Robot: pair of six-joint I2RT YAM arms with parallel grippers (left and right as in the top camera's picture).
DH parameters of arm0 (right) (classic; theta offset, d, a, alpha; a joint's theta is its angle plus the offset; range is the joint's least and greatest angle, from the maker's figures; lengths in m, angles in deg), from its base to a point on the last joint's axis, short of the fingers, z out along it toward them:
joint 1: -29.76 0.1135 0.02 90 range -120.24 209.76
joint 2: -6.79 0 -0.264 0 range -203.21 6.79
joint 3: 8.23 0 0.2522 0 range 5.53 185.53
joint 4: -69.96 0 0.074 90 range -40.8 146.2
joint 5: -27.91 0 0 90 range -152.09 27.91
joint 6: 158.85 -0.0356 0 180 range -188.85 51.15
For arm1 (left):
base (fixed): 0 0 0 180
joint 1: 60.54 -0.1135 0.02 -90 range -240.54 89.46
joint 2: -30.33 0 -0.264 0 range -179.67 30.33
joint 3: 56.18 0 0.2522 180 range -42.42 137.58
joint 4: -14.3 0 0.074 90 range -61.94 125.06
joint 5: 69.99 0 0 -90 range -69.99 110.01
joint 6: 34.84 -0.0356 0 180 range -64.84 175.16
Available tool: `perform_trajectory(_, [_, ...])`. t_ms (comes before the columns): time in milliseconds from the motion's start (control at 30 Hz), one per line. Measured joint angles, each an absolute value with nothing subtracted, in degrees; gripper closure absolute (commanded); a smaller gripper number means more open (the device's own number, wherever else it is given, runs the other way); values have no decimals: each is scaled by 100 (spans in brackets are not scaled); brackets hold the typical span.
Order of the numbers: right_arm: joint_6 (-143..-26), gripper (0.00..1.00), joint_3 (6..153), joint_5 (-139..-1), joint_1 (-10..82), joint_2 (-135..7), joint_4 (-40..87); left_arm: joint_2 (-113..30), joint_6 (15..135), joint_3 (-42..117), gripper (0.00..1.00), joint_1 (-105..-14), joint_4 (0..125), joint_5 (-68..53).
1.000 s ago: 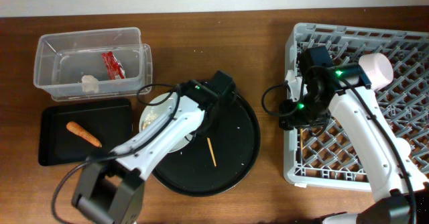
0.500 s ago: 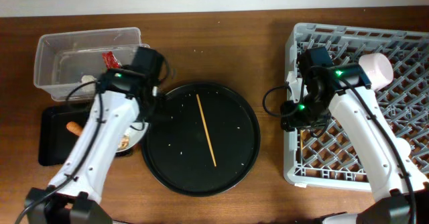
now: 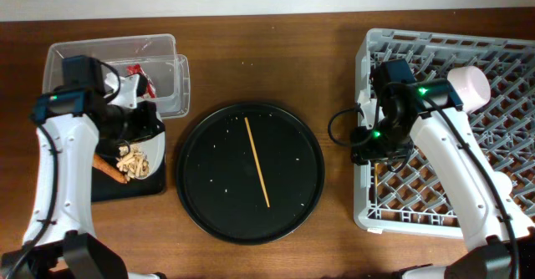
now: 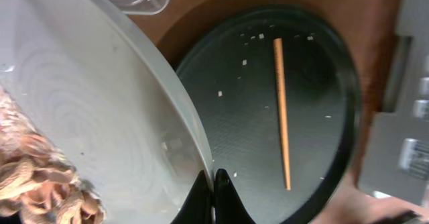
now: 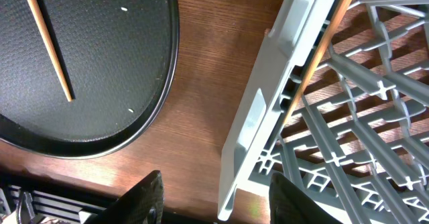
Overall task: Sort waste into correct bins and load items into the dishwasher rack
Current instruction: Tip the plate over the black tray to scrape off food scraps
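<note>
Left claw [image 4: 214, 196] on plate [image 4: 100, 130] rim

A kitchen-style robot test bench: dishwasher rack [image 3: 518, 62] and clear tub [image 3: 163, 45] on a wooden table [image 3: 267, 37].

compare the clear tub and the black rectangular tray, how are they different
The clear tub is see-through with tall walls; the black rectangular tray is opaque and shallow. The tub holds a red wrapper; the tray holds a carrot. The left gripper holds a plate of food scraps over the tray, not the tub. Both are rectangular, similar in footprint, and sit side by side.
</note>
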State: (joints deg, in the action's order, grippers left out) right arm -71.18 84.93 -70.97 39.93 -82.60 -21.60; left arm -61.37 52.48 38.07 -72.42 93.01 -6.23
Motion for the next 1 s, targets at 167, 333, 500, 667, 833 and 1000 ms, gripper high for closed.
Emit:
perform_trajectory(167, [-7116,50,8493,-7097,3993,-8260,-2186,-6137,4734,3792,100,-7810,9323,-1569])
perform_trajectory(333, [-7122,50,8493,-7097,3993,-8260,-2227,-6137,4439,3637,100,-8462,9358,-2275])
perform_trajectory(500, [-7120,50,8493,-7097,3993,-8260,-2230,-6135,4332,3342,100,-8713,9395,-2844])
perform_trajectory(667, [-7116,50,8493,-7097,3993,-8260,-2254,-6128,4245,3342,100,-8776,9447,-3049])
perform_trajectory(833, [-7124,50,8493,-7097,3993,-8260,-2289,-6126,4315,3324,100,-9025,9491,-3088])
perform_trajectory(1000, [-7137,50,8493,-7097,3993,-8262,-2308,-6126,4009,3320,100,-9185,9823,-3392])
